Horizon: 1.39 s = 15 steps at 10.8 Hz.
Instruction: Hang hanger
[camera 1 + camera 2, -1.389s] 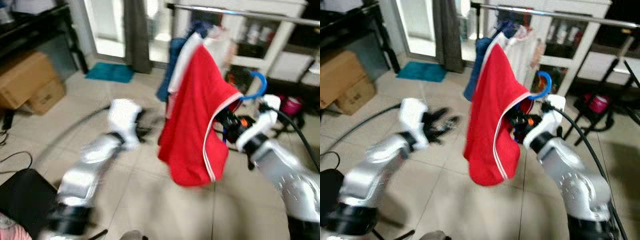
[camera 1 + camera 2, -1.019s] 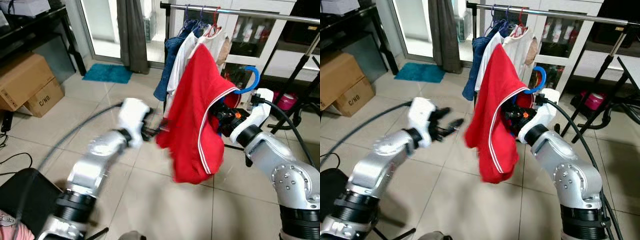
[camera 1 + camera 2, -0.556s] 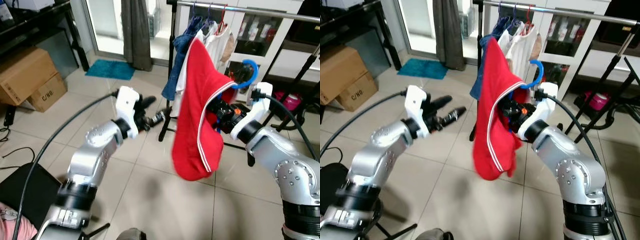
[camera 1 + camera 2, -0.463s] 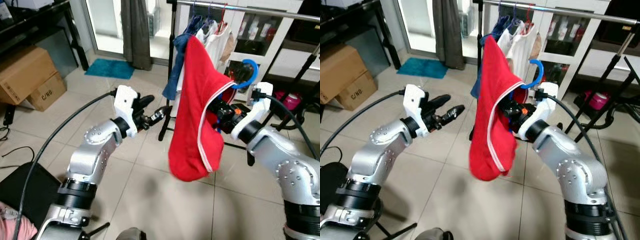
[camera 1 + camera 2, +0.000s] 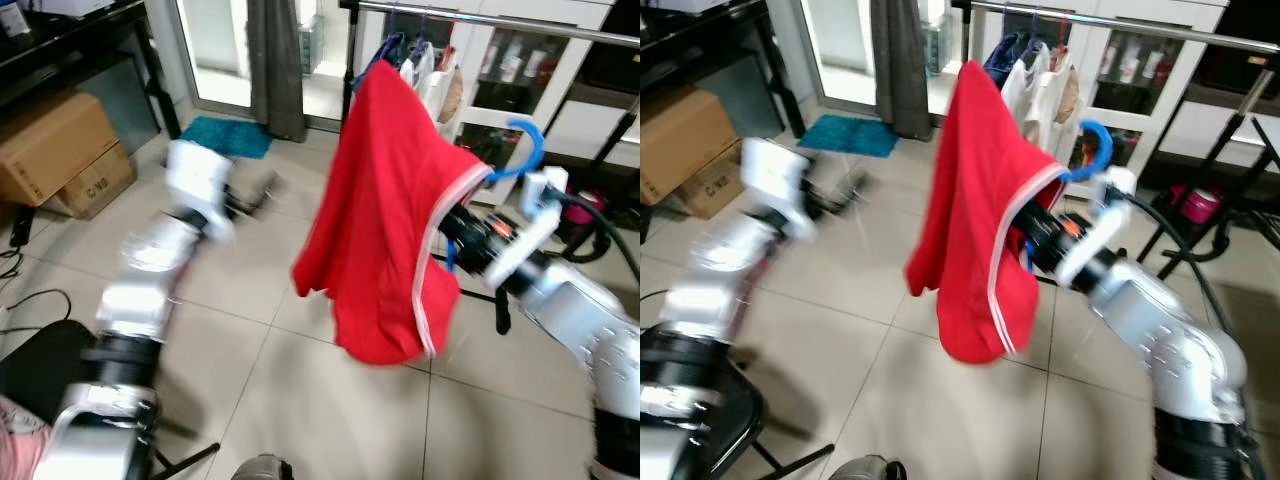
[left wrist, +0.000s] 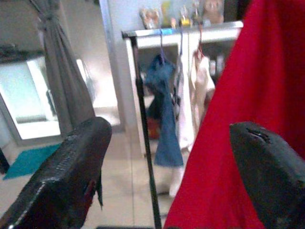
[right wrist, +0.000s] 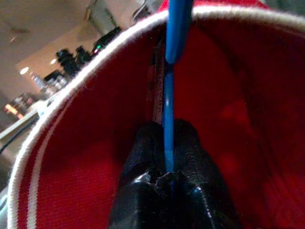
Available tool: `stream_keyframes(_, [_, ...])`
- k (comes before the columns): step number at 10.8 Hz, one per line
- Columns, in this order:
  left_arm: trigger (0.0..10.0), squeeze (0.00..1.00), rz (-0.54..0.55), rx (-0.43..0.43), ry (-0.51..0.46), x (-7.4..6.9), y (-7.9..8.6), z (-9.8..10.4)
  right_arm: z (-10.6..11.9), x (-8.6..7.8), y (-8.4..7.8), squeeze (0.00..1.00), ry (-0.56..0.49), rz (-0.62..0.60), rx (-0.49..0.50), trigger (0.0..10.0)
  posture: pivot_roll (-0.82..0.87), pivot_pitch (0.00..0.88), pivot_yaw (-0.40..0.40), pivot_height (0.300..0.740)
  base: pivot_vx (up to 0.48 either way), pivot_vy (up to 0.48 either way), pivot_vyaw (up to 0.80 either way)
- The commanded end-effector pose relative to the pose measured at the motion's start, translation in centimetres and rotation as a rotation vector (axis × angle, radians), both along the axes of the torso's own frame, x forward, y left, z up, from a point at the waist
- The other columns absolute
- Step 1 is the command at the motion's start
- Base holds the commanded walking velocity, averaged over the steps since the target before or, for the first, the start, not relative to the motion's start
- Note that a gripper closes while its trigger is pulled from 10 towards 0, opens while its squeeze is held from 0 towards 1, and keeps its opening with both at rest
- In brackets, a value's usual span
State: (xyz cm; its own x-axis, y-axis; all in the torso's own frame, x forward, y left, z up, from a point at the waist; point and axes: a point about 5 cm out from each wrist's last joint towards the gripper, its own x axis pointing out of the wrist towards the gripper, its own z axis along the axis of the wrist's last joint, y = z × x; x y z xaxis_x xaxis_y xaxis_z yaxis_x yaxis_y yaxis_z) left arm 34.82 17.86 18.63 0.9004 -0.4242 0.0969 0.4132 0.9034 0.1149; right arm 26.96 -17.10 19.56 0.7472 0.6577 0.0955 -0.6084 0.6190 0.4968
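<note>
A red shirt with white trim (image 5: 385, 220) hangs on a blue hanger, whose hook (image 5: 525, 150) sticks up beside my right wrist. My right gripper (image 5: 462, 232) is shut on the blue hanger (image 7: 167, 119) just inside the shirt's neck opening, holding it in mid-air in front of the metal clothes rail (image 5: 500, 22). Several garments (image 5: 420, 65) hang at the rail's left end. My left gripper (image 5: 255, 195) is blurred, out to the left of the shirt and apart from it. In the left wrist view its fingers (image 6: 66, 176) stand wide open with nothing between them.
Cardboard boxes (image 5: 60, 150) sit at the left by a dark shelf. A teal mat (image 5: 225, 135) and a grey curtain (image 5: 275, 60) lie behind. A white cabinet (image 5: 530, 80) and black stand legs (image 5: 610, 130) are behind the rail. A black seat (image 5: 40, 370) is at lower left.
My left arm has swung away to the left of the shirt and is now blurred. The shirt has swayed, and the right gripper with the hanger has shifted slightly right.
</note>
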Motion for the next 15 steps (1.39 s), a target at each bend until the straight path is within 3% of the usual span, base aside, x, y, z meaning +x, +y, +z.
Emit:
stream_keyframes(1, [10.0, 1.0, -0.082, -0.037, -0.006, 0.0, -1.1, 0.6, 1.2, -0.4, 0.3, 0.0, -0.06, 0.045, 0.008, 10.0, 0.0, 0.0, -0.001, 0.74, 0.0, 0.0, 0.0])
stream_keyframes(2, [10.0, 1.0, -0.316, -0.18, 0.035, -0.8, -4.3, 1.0, 1.3, -0.2, 0.7, 0.0, -0.062, 0.055, -0.014, 10.0, 0.01, 0.0, -0.009, 0.74, 0.0, 0.0, 0.0])
stream_keyframes(3, [10.0, 0.77, -0.394, -0.242, 0.069, -1.2, -5.8, 0.9, 1.4, 0.0, 0.9, 0.0, -0.064, 0.052, -0.023, 10.0, 0.01, 0.0, -0.008, 0.74, 0.0, 0.0, 0.0])
stream_keyframes(4, [10.0, 0.0, -0.461, -0.286, 0.143, -1.5, -7.2, 0.0, 1.7, 0.1, 1.2, 0.0, -0.074, 0.052, -0.031, 10.0, 0.0, 0.0, -0.007, 0.74, 0.0, 0.0, 0.0])
stream_keyframes(6, [10.0, 0.0, -0.462, -0.279, 0.262, -1.2, -8.6, -2.4, 2.7, -0.2, 1.6, 0.0, -0.109, 0.09, -0.024, 10.0, 0.0, 0.0, -0.002, 0.74, 0.0, 0.0, 0.0])
stream_keyframes(9, [10.0, 0.0, -0.57, -0.32, 0.269, -1.4, -9.9, -2.1, 3.0, -0.4, 1.7, 0.0, -0.122, 0.106, -0.031, 10.0, -0.01, 0.0, -0.002, 0.74, 0.0, 0.0, 0.0])
stream_keyframes(10, [8.0, 0.0, -0.61, -0.308, 0.272, -1.4, -10.6, -2.2, 3.1, -0.4, 1.9, 0.0, -0.122, 0.108, -0.032, 10.0, -0.01, 0.0, -0.001, 0.74, 0.0, 0.0, 0.0])
stream_keyframes(11, [0.0, 0.0, -0.624, -0.304, 0.268, -1.3, -10.8, -2.2, 3.1, -0.4, 1.9, 0.0, -0.122, 0.105, -0.034, 10.0, -0.01, 0.0, 0.004, 0.74, 0.0, 0.0, 0.0])
stream_keyframes(13, [0.0, 0.0, -0.627, -0.3, 0.262, -1.4, -10.7, -2.2, 3.1, -0.4, 1.8, 0.0, -0.121, 0.095, -0.032, 10.0, -0.01, 0.0, 0.008, 0.74, 0.0, 0.0, 0.0])
stream_keyframes(15, [0.0, 0.0, -0.494, -0.191, 0.222, -0.5, -10.1, -2.9, 3.0, -0.4, 1.9, 0.0, -0.117, 0.095, -0.033, 10.0, -0.01, 0.0, 0.007, 0.74, 0.0, 0.0, 0.0])
